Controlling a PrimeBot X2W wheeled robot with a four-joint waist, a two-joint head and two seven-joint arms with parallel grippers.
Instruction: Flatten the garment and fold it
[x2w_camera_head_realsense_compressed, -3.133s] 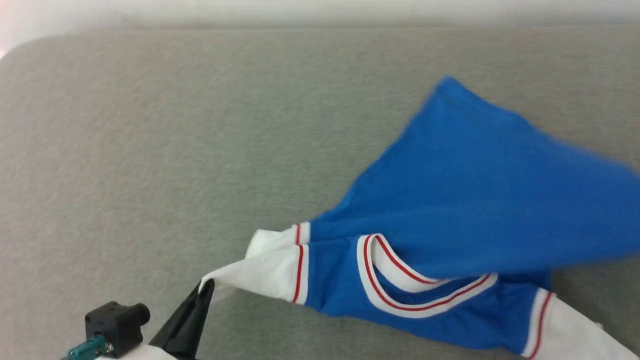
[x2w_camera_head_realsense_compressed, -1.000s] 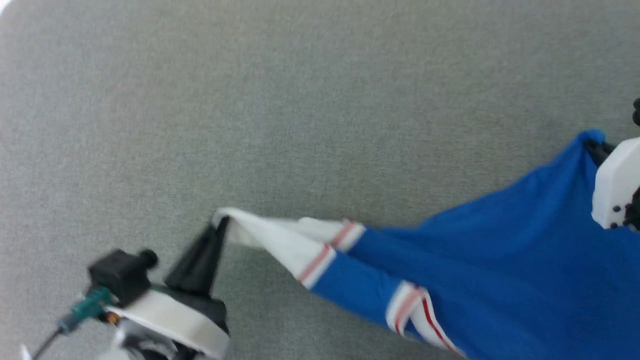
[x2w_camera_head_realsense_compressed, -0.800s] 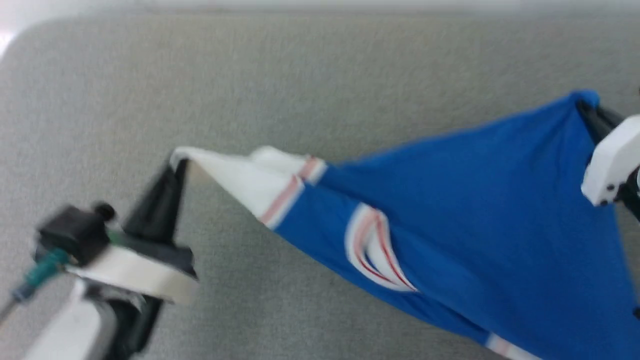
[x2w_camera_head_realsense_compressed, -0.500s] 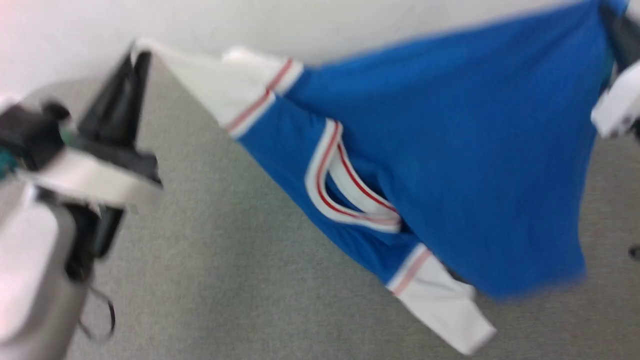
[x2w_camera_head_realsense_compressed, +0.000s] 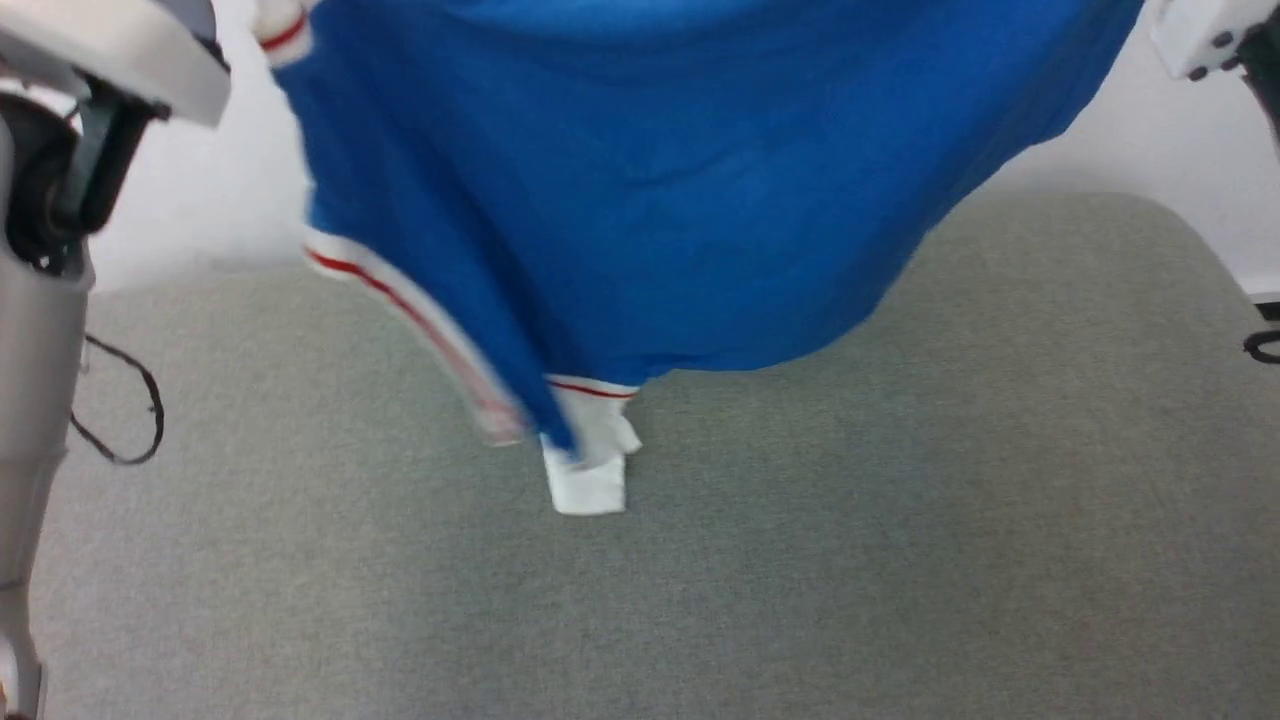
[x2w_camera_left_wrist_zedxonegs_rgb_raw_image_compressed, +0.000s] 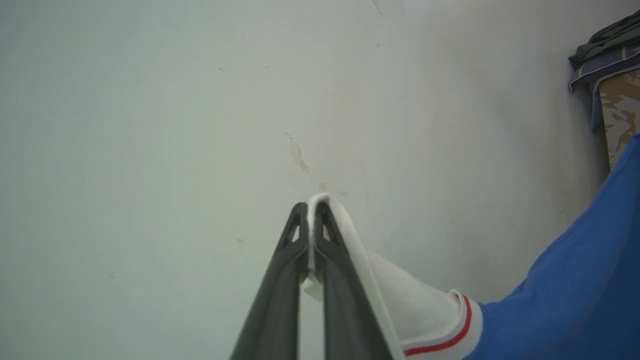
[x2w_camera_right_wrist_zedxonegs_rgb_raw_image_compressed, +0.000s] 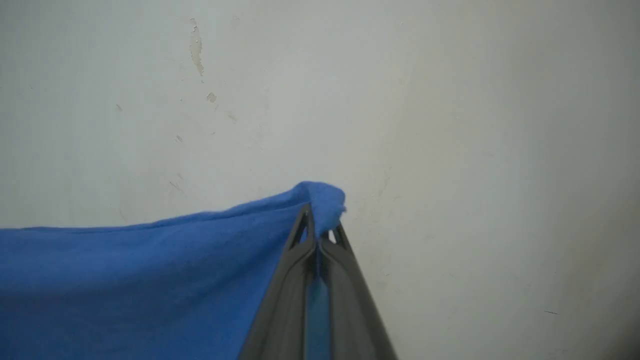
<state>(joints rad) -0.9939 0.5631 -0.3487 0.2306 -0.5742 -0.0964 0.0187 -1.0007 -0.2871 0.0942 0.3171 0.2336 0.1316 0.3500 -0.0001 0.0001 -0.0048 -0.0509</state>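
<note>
Two points of the garment (x2w_camera_head_realsense_compressed: 680, 200) are being held aloft, so the step in hand is, by my reading, the flattening lift; folding is not yet begun. Head view: the blue body is hanging as a sagging sheet across the top of the frame, between the left forearm (x2w_camera_head_realsense_compressed: 30, 330) at the left edge and the right wrist housing (x2w_camera_head_realsense_compressed: 1195, 40) in the upper right corner. A white sleeve end (x2w_camera_head_realsense_compressed: 590, 475) is dangling lowest, at centre, just above or touching the grey surface (x2w_camera_head_realsense_compressed: 950, 560); blur is preventing a call. Left wrist view: the left gripper (x2w_camera_left_wrist_zedxonegs_rgb_raw_image_compressed: 311, 220) is pinching a white sleeve edge, fingers pressed together on it, the sleeve trailing off to the lower right into blue cloth. Right wrist view: the right gripper (x2w_camera_right_wrist_zedxonegs_rgb_raw_image_compressed: 318, 225) is pinching a blue corner, the cloth stretching away to the left of the frame. Judgement: the shirt is hanging skewed, so the next move is calling for lowering it hanging edge first, cloth taut between the grips.
</note>
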